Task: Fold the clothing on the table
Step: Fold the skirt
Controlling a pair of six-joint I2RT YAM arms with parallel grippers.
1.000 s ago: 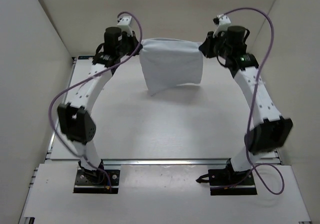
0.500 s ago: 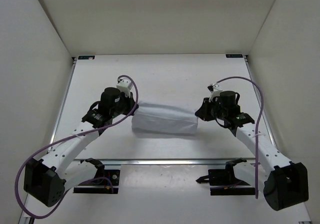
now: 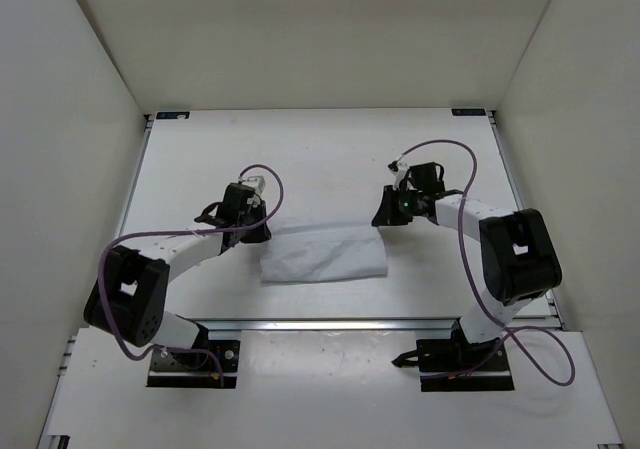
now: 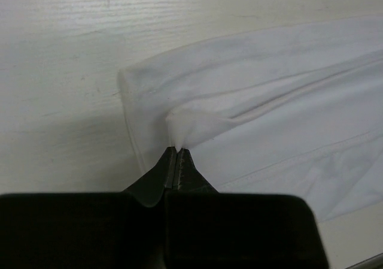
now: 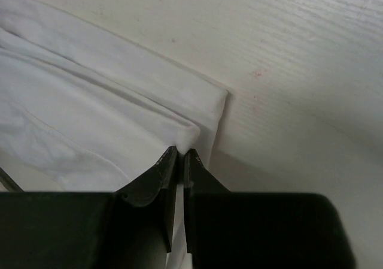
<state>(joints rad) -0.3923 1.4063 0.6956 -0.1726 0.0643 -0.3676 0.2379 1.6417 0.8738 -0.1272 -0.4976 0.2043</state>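
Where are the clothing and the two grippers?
clothing (image 3: 325,257): top view, middle of the fabric.
left gripper (image 4: 178,151): left wrist view, between its fingertips.
right gripper (image 5: 182,153): right wrist view, between its fingertips.

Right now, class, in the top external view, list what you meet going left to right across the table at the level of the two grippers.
left gripper, pinching the garment's left corner → clothing, lying flat on the table → right gripper, pinching its right corner

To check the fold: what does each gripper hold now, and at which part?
The clothing: left gripper pinches the fabric near its left end, right gripper near its right end.
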